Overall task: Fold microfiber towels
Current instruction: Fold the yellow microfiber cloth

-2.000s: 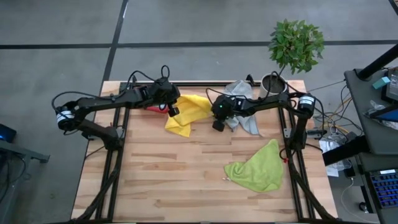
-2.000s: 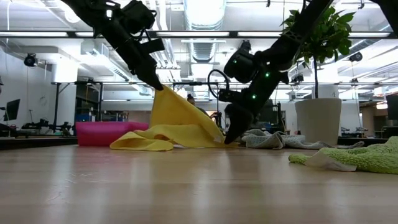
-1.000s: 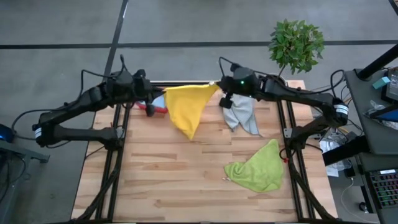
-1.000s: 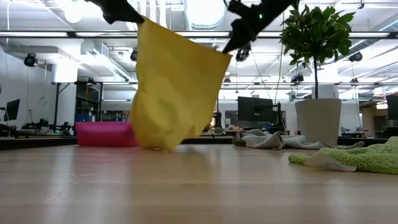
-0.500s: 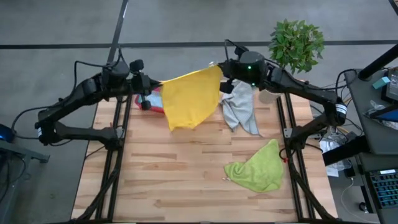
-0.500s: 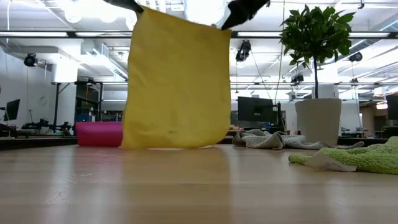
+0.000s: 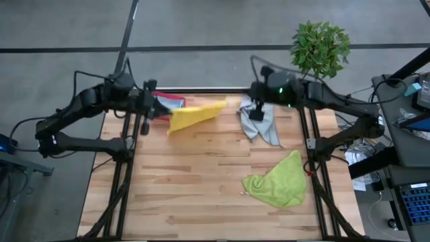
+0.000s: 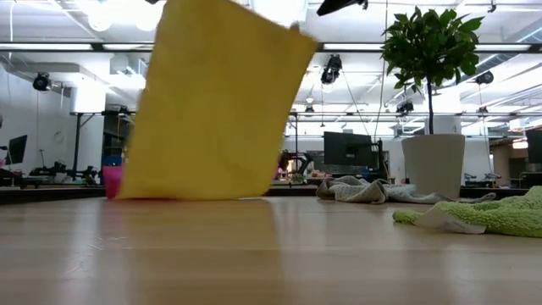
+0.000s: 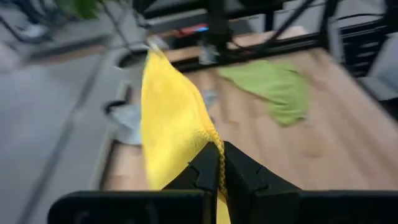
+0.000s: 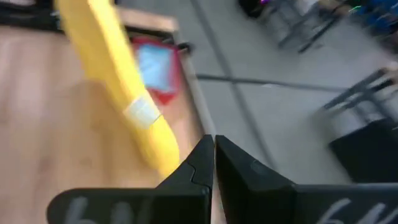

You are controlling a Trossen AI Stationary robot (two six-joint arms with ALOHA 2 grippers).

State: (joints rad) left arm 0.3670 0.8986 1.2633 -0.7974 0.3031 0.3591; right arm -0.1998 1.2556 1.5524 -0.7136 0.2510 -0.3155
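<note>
My left gripper (image 9: 219,167) is clamped on the yellow towel (image 7: 191,115) near the red bin (image 7: 172,101); my right gripper (image 10: 214,155) is closed, seemingly empty.

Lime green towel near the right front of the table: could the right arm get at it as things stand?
Probably yes: the right gripper is shut but empty, the yellow towel held up with the left gripper. The green towel itself lies uncovered.
</note>
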